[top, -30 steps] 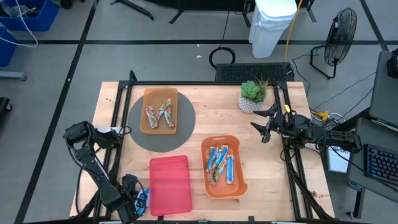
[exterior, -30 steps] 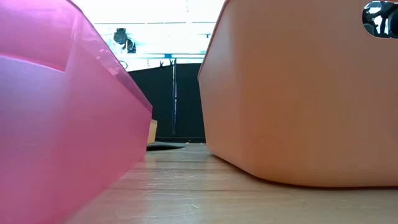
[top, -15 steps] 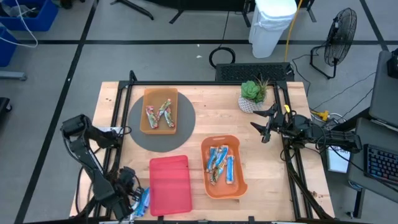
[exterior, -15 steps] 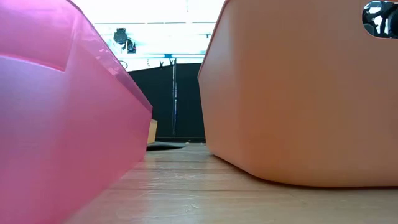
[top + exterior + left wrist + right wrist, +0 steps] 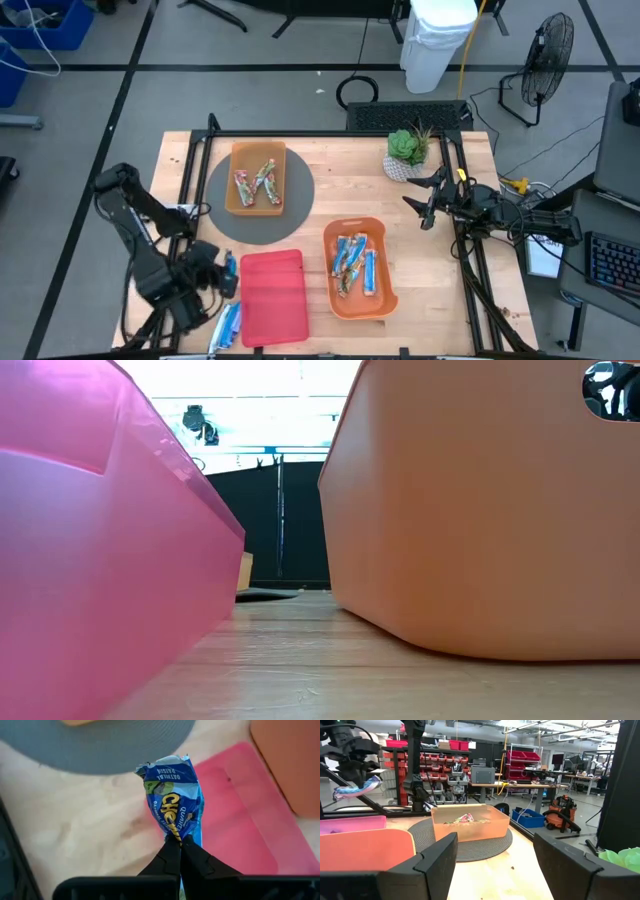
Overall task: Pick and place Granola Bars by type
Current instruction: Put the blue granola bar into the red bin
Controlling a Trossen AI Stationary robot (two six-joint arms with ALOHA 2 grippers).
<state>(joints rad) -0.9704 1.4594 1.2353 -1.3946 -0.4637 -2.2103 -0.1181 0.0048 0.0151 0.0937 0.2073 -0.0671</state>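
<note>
I have the left gripper (image 5: pixel 180 840) clenched on one end of a blue foil-wrapped granola bar (image 5: pixel 174 797), lifted off the wooden surface (image 5: pixel 330 195) near its front left corner. In the left wrist view the bar hangs out past the closed jaws, over the edge where the bare wood meets the flat pink-red plastic tray (image 5: pixel 273 296). From above, the bar (image 5: pixel 229 264) sits just beside that tray's left side. More blue wrappers (image 5: pixel 225 325) lie on the surface, beside the same tray.

The pink-red tray looks bare inside. To its right, the orange plastic tray (image 5: pixel 385 300) holds several blue and silvery bars (image 5: pixel 355 263). Farther back on the left, a smaller orange tray (image 5: pixel 235 160) rests on a round dark grey mat (image 5: pixel 225 222) and holds red-brown wrapped bars (image 5: pixel 257 184).

My right gripper (image 5: pixel 425 199) waits at the right side of the surface, near a small potted green plant (image 5: pixel 408 152), its jaws spread wide and holding nothing.

The low view shows the pink-red tray's wall (image 5: pixel 90 560) and the orange tray's wall (image 5: pixel 480 510) close up.
</note>
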